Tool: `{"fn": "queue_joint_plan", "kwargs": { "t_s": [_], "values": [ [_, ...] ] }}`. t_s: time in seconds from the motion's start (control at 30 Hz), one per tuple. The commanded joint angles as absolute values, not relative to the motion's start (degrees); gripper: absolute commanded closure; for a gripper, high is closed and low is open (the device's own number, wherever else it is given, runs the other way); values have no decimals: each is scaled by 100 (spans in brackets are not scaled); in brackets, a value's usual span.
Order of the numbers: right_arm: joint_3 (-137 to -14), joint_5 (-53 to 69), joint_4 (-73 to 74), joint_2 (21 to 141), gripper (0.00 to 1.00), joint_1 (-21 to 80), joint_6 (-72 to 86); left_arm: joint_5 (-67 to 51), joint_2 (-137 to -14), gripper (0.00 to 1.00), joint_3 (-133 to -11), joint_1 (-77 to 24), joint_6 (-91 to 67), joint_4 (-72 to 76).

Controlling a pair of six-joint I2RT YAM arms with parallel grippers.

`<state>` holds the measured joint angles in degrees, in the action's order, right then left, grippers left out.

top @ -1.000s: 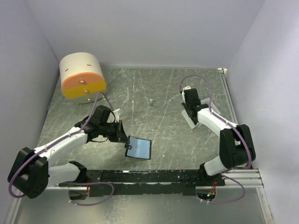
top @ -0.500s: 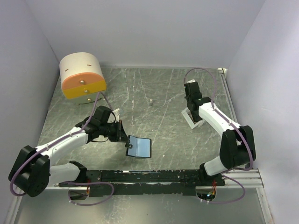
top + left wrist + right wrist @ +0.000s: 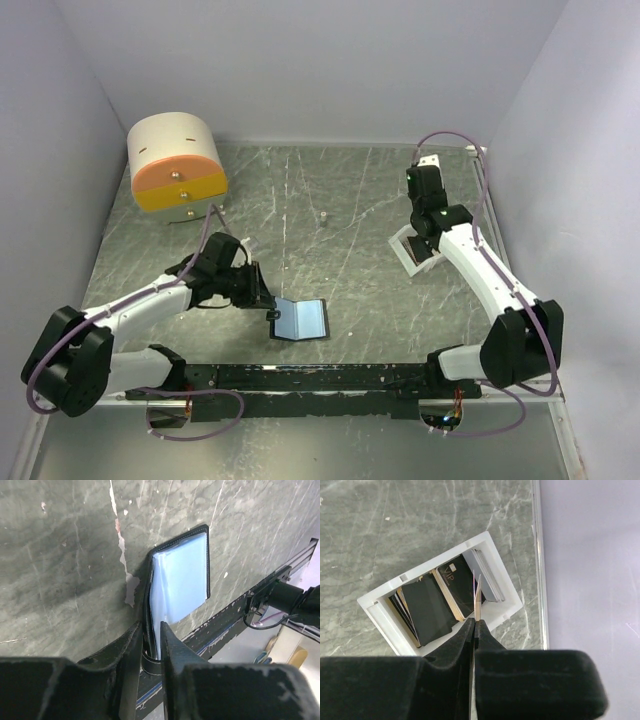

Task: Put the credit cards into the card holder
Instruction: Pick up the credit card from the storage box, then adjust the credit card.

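The black card holder lies open on the table, its bluish-grey inside up. My left gripper is opening to let go of its left flap, which stands up between the fingers in the left wrist view; the other flap lies flat. My right gripper hovers above the white tray and is shut on one thin credit card, seen edge-on in the right wrist view. Several more credit cards, dark and gold-edged, stand in the tray below it.
A round cream-and-orange drawer box stands at the back left. A small metal piece sits mid-table. A black rail runs along the near edge. The right wall is close beside the tray.
My right gripper has lifted away from the tray, moving up and to the back right with a card in it. The left gripper and card holder have barely shifted.
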<state>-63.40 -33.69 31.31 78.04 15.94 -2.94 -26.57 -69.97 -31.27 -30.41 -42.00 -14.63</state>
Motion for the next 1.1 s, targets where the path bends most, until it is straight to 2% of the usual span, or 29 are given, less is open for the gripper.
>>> {"fn": "queue_joint_plan", "kwargs": {
  "t_s": [0.0,0.2,0.33,0.5,0.77,1.07],
  "values": [
    [-6341,-3514,3062,7551,100,1626,-224,-2214,-6768,69,-3454,-3022,-4150,-1773],
    [-6275,-3259,2944,7532,100,1626,-198,-1696,-6694,65,-3666,-3020,-4026,-2300],
    [-6329,-3358,3038,7516,100,1641,80,-1398,-6437,53,-3990,-3023,-3933,-2654],
    [-6496,-2511,3206,7300,100,1768,504,-1408,-6119,51,-4627,-3023,-3876,-3021],
    [-6406,-1328,2798,6489,100,2677,1110,-2902,-5624,37,-4907,-3020,-4341,-2158],
    [-5625,707,1313,5788,100,3589,2525,-3853,-5319,36,-4503,-3016,-4928,-846]
  ]
}}
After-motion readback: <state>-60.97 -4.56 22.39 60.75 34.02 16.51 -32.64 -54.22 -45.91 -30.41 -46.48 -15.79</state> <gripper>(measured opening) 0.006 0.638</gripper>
